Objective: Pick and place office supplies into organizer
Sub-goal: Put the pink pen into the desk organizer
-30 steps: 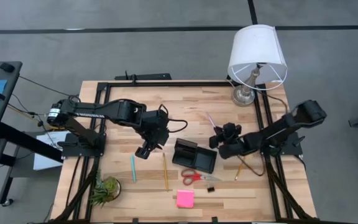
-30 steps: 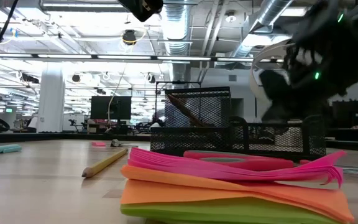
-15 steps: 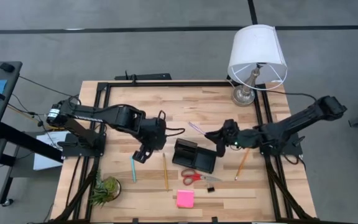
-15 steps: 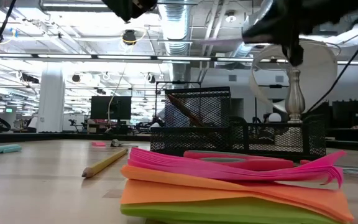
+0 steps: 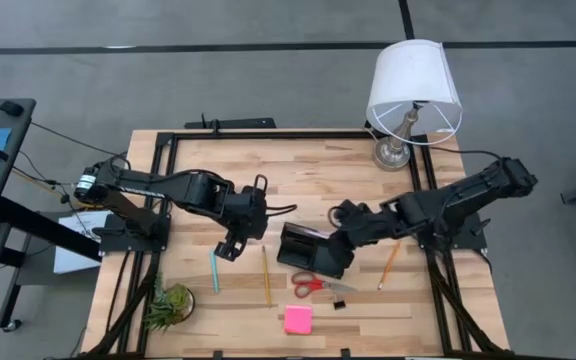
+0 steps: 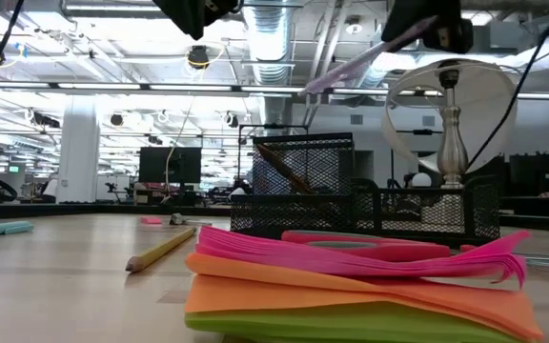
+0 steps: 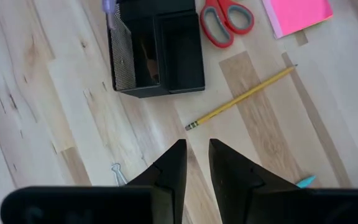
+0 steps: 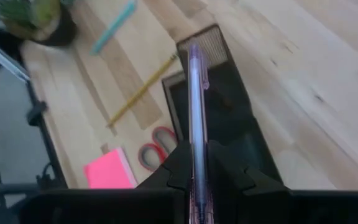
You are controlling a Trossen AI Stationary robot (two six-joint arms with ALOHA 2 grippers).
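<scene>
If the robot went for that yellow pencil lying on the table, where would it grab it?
Probably mid-shaft, coming straight down. The yellow pencil lies flat on the bare wooden table, between the teal pen and the organizer, with room on both long sides. Fingers should close across its thin width. The left gripper hovers nearest; the right gripper already holds a pen.

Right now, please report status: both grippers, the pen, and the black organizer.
Right gripper shut on translucent purple pen, above black mesh organizer. Left gripper slightly open, empty, over bare wood near yellow pencil. Nothing seen blocking the organizer.
</scene>
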